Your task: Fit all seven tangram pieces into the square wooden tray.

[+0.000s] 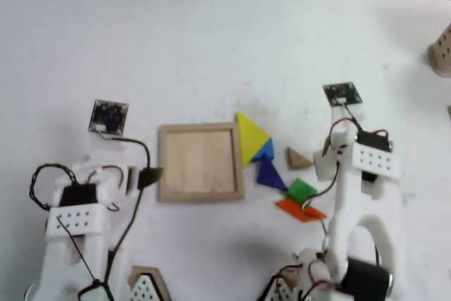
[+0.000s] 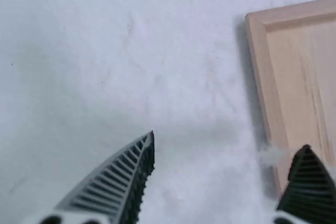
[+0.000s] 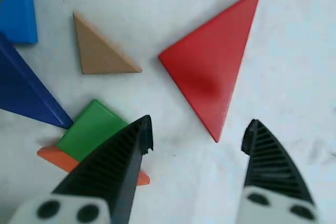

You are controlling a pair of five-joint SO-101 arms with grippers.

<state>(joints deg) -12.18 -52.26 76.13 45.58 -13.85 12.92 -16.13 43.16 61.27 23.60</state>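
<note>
Looking down over the table, we find the square wooden tray bare inside and all seven pieces lying outside it on one side. The yellow triangle and the light blue piece touch each other at the tray's rim, with the dark blue triangle just beside them. The tan triangle sits apart, the green square overlaps the orange piece, and the red triangle lies near the tan one. The right gripper hangs released above the red triangle's nearest corner, jaws spread and holding nothing. The left gripper is likewise spread and empty, one fingertip over the tray's rim and the other over bare table. We judge the pieces to be light, rigid, flat slabs whose painted faces may be slick, so they should not bend or break but could skate away or spin if nudged from one side. Lying flat, they offer only thin edges, so we would bring the jaws low to the table and pinch across the body. For the red triangle that means the long edge against the opposite sides, near the middle, rather than at a pointed tip where it would pivot. The green square we would lift clear of the orange piece before trying for the one beneath.
</note>
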